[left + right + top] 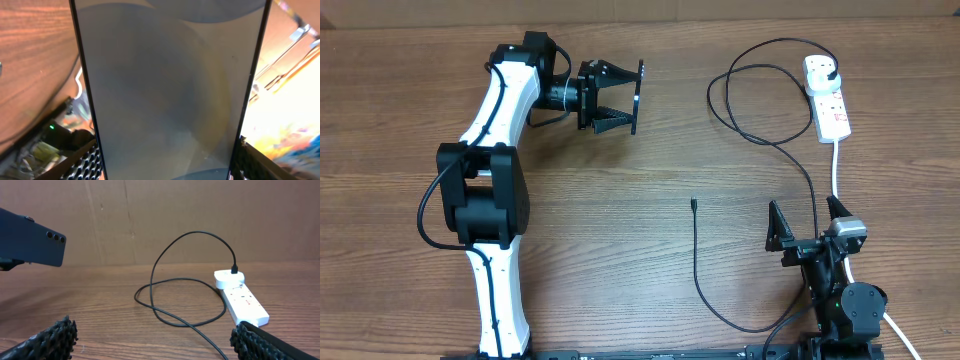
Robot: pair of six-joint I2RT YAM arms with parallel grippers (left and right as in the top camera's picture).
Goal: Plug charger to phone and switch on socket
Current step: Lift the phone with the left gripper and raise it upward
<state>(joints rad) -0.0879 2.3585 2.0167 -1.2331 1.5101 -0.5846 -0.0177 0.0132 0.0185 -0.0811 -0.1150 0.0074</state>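
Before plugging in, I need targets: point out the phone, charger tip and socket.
phone [31, 241]: right wrist view, middle of its back.
charger tip [692, 203]: overhead view, free connector end.
socket [828, 100]: overhead view, white body's middle.

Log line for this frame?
left gripper: shut on phone, held off table | right gripper: open, empty | charger: plugged into socket, tip free on table | phone: unplugged

A brown wood-grain tabletop [610, 190] fills the overhead view, its grain running left to right. In the right wrist view a plain cardboard wall [165, 210] stands upright along the far edge, marked by vertical creases. In the left wrist view a small green light [51, 126] glows among blurred clutter at lower left.
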